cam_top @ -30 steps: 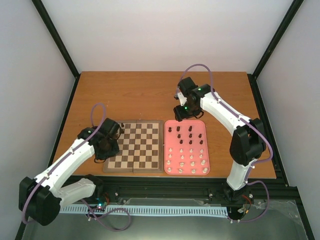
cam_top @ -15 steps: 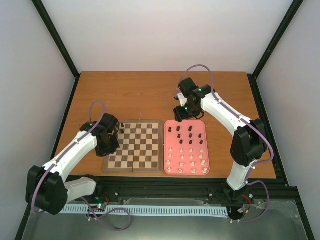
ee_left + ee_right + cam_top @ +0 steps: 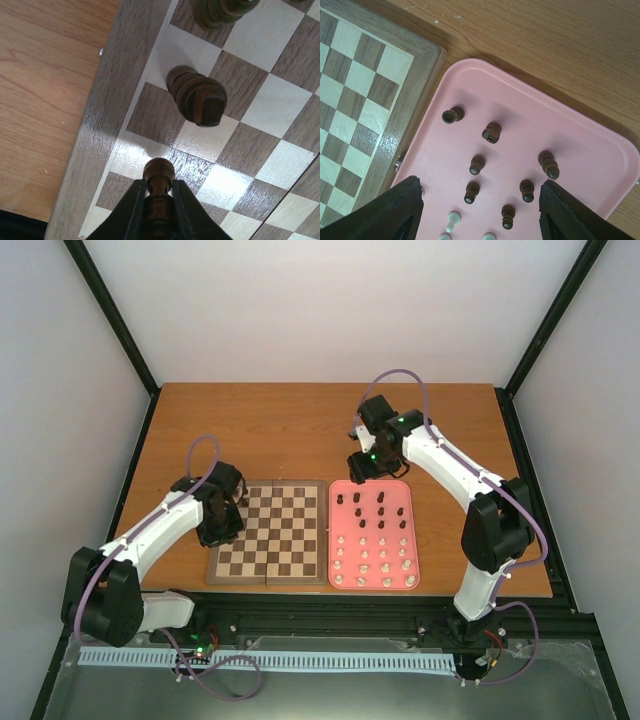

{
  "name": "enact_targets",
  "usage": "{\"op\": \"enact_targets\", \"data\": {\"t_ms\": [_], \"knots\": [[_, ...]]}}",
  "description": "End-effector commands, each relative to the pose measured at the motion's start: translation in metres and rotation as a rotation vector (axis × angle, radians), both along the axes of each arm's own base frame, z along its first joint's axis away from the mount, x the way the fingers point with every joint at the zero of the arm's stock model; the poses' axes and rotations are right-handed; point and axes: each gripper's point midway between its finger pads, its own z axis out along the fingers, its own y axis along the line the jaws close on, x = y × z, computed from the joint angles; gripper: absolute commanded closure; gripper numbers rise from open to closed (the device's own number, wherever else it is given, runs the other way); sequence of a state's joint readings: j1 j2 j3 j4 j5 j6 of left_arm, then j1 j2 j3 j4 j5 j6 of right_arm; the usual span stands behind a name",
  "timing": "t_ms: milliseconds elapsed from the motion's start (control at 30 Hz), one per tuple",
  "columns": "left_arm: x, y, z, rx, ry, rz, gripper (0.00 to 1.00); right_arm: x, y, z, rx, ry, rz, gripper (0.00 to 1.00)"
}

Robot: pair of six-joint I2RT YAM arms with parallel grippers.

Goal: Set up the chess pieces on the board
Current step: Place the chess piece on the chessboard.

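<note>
The board [image 3: 272, 532] lies at the front left of the table. My left gripper [image 3: 224, 515] hovers over its far-left part. In the left wrist view the gripper [image 3: 159, 184] is shut on a dark brown chess piece [image 3: 159, 170], held just above the board's edge squares [image 3: 280, 105]. Two dark pieces [image 3: 197, 95] stand on squares beyond it. My right gripper [image 3: 362, 464] is open and empty above the far end of the pink tray [image 3: 332, 540]. In the right wrist view its fingers [image 3: 395, 210] spread wide over several dark pieces [image 3: 476, 164].
The pink tray [image 3: 520, 100] holds dark pieces [image 3: 380, 505] at its far end and cream-white pieces [image 3: 375, 560] at its near end. It lies right beside the board's right edge [image 3: 355, 100]. Bare wooden table [image 3: 280, 430] lies behind both.
My left arm has swung the gripper with its dark piece a little farther along the board's left side. The right arm has not moved.
</note>
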State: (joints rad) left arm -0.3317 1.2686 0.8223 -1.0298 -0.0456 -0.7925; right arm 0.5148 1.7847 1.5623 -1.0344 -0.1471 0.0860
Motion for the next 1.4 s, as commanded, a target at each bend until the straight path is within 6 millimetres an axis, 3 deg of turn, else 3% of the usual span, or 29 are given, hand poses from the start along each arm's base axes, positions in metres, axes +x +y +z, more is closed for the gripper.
{"op": "enact_targets", "data": {"t_ms": [0,400,1367], "knots": [[0.017,-0.001,0.007,0.003,-0.047,-0.002,0.91,0.003,-0.003,0.008,0.023,-0.024,0.0,0.37],[0.024,0.005,0.004,0.04,-0.043,0.008,0.86,0.005,-0.001,0.004,0.026,-0.01,0.001,0.37],[0.041,0.008,-0.001,0.049,-0.063,0.013,0.86,0.006,-0.002,-0.005,0.021,0.015,-0.001,0.37]]}}
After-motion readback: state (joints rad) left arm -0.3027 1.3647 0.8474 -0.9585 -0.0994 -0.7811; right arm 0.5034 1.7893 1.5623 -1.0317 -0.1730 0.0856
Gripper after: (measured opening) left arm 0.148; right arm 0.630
